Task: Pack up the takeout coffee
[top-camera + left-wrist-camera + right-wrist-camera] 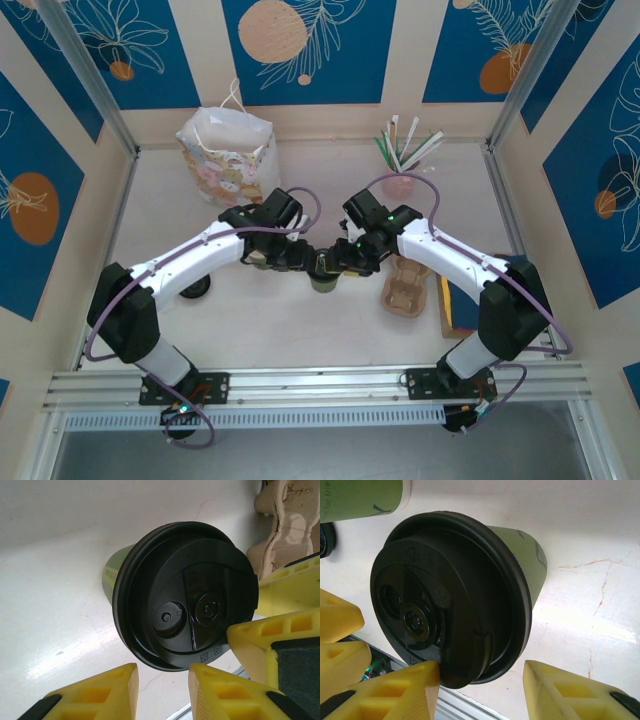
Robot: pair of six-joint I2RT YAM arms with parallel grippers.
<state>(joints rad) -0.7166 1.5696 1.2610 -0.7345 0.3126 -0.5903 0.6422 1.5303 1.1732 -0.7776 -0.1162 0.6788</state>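
Observation:
The takeout coffee (322,281), a dark-green cup with a black lid (185,595), stands on the table between both grippers. My left gripper (162,682) is open just short of the lid's edge, with nothing between its fingers. My right gripper (480,672) is open too. Its left fingertip (427,672) touches the lid's lower edge (455,675), and the other fingertip (545,680) stands apart from the cup (525,550). In the top view the left gripper (300,258) and right gripper (345,258) meet above the cup. The right gripper's yellow fingers (280,635) reach in from the right of the left wrist view.
A floral gift bag (228,150) stands at the back left. A pink holder of straws (402,170) is at the back right. A cardboard cup carrier (405,292) lies right of the cup. A lidless green cup (360,500) and a loose black lid (195,290) sit to the left.

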